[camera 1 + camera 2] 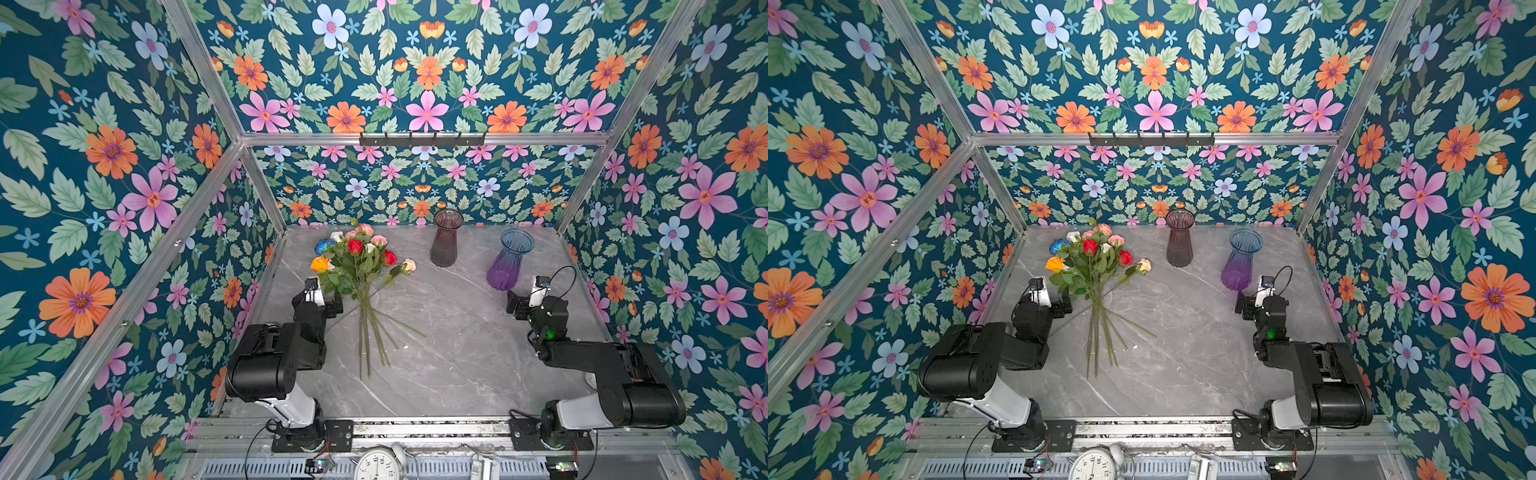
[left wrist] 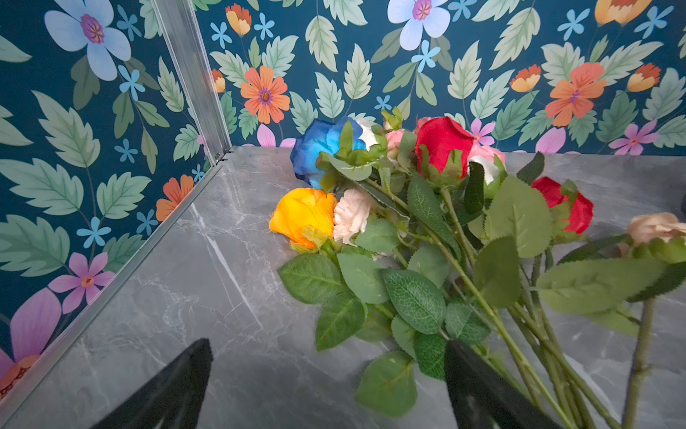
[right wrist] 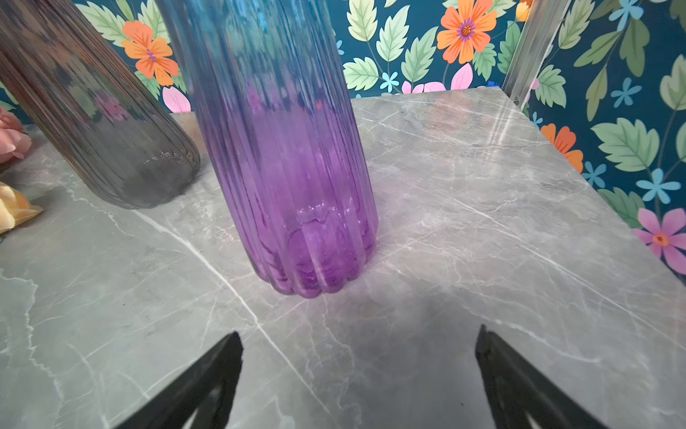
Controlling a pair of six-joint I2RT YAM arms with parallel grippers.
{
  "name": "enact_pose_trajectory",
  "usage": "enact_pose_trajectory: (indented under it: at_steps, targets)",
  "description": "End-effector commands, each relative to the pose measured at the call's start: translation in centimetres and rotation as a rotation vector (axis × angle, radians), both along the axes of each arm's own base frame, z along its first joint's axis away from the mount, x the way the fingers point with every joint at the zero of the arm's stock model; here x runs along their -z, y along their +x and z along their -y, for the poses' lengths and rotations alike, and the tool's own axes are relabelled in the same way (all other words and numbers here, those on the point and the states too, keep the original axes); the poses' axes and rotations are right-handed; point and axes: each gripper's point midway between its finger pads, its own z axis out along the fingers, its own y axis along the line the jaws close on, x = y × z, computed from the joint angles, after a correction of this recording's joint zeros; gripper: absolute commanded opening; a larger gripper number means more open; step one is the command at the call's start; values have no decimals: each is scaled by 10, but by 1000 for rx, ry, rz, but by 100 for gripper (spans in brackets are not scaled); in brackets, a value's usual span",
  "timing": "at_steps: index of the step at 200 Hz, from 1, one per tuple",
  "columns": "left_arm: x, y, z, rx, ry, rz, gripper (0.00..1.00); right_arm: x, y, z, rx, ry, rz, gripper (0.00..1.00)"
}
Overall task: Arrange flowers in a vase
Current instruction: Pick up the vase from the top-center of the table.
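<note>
**Top views.**
- Item: bunch of artificial roses (image 1: 357, 266), red, blue, orange, pink, white and peach on long green leafy stems. It lies flat on the grey marbled worktop (image 1: 457, 365), heads toward the back wall (image 1: 415, 191) and stem ends fanned toward me.
- Item: smoky mauve ribbed glass vase (image 1: 446, 239), upright near the back wall. I see nothing in it.
- Item: blue-to-purple ribbed glass vase (image 1: 509, 259), upright, well apart from the roses. It looks empty too.
- The left claw (image 1: 332, 305) is just beside the stems. The right claw (image 1: 515, 305) is near the blue-to-purple ribbed glass vase.

**Left wrist view.**
- The left claw (image 2: 328, 345) is spread wide and pinches nothing. One finger sits at the leaves.
- I judge that picking a rose is the step in hand. I would centre on one bare stem below the foliage, clear of its neighbours, then close.

**Right wrist view.**
- The right claw (image 3: 359, 332) is spread and empty, facing the base of the blue-to-purple ribbed glass vase (image 3: 297, 185).
- I would steady that vase low and gently, since tall glass tips easily.
</note>
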Motion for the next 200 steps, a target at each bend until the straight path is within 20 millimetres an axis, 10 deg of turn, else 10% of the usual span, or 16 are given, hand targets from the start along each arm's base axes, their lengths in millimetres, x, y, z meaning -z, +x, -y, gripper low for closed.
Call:
enact_pose_trajectory:
  at_steps: [1, 200]
  targets:
    - [-7, 0, 0, -1, 11, 29, 100, -1, 0, 0, 2, -1, 6, 99]
    - [-6, 0, 1, 3, 13, 28, 100, -1, 0, 0, 2, -1, 5, 99]
